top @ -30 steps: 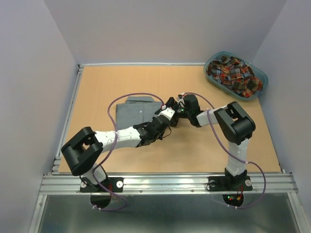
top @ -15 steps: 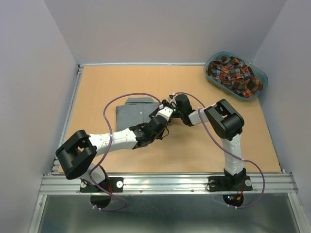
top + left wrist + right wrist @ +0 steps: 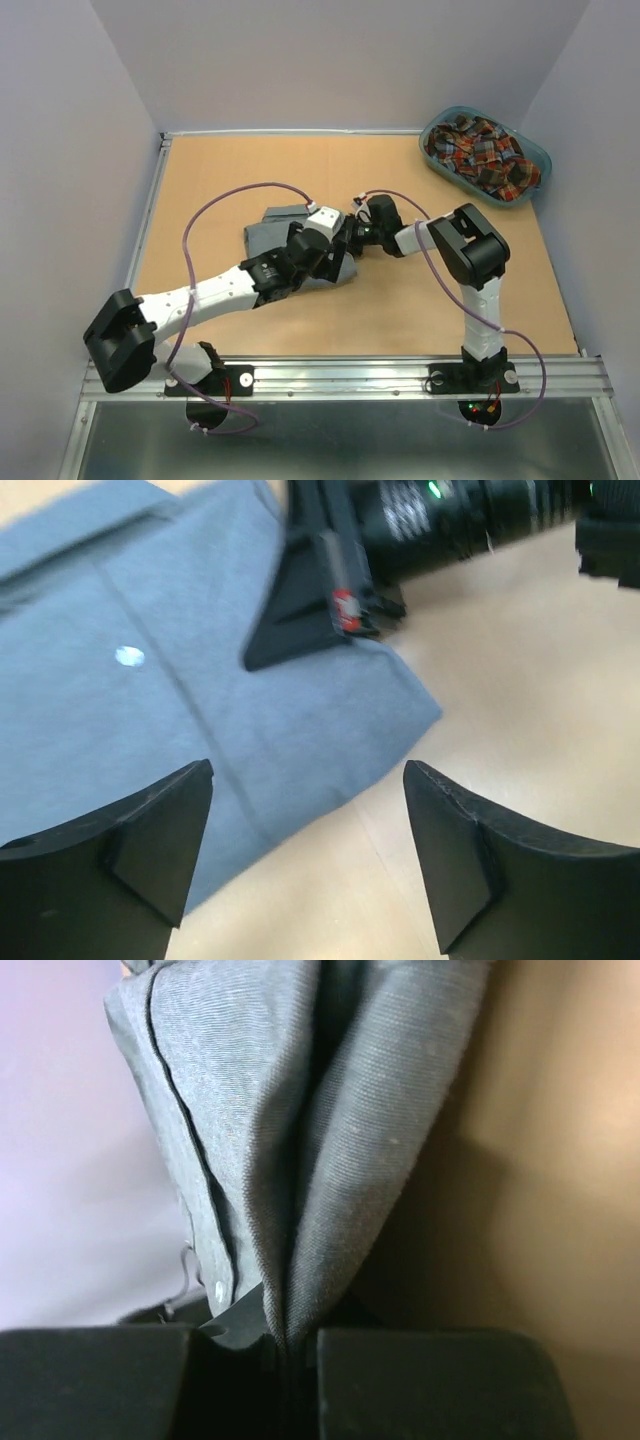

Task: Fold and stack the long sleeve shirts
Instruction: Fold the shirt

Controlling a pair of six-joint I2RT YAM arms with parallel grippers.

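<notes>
The grey shirt point(image 3: 265, 237) lies partly folded on the tan worktop point(image 3: 450, 290), a little left of the middle, and both arms reach in over its right side. In the right wrist view, the right gripper point(image 3: 288, 1345) is clamped tight on a bunched fold of the grey cloth. The fabric rises out from between the two dark fingers in several gathered layers, with a stitched seam running down one of them. The left wrist view shows that same gripper from outside, one black finger resting on the shirt's edge close to a corner of the cloth. The left gripper point(image 3: 308, 770) stands wide open with nothing between its fingers. It is well above the shirt's edge, so that one finger is over the grey cloth and the other over bare worktop. A small pale button point(image 3: 128, 657) shows on the shirt near a straight seam. From above, the two grippers sit very close together at the shirt's right edge, though the pictures do not show whether they touch. The plaid shirt point(image 3: 480, 150), red, navy and yellow, lies crumpled inside the teal oval basket point(image 3: 546, 160) at the far right corner of the worktop, well apart from the grey one and from both grippers.
</notes>
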